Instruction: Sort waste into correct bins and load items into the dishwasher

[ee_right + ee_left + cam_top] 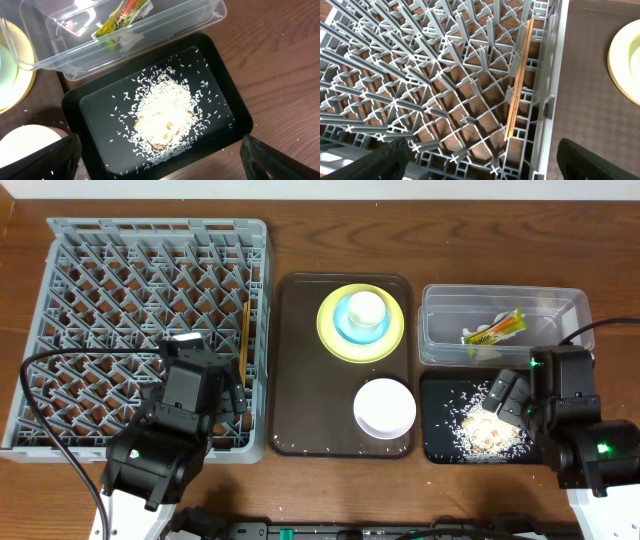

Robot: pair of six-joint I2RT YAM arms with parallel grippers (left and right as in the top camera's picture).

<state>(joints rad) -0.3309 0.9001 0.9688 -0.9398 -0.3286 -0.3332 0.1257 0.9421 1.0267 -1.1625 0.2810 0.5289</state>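
Rice [162, 115] on black tray [97, 106] unobstructed from right wrist only; left pincer [492, 160], right pincer [160, 162] spread.

Under my left tool [485, 162] the upright pegs of the grey rack [545, 102] block any low sweep, and the chopsticks [518, 82] lie along its right wall. My right tool [160, 165] has open air above the black tray [235, 97]; the clear tub [200, 15] stands just behind it, and bare worktop [282, 60] lies free to its right
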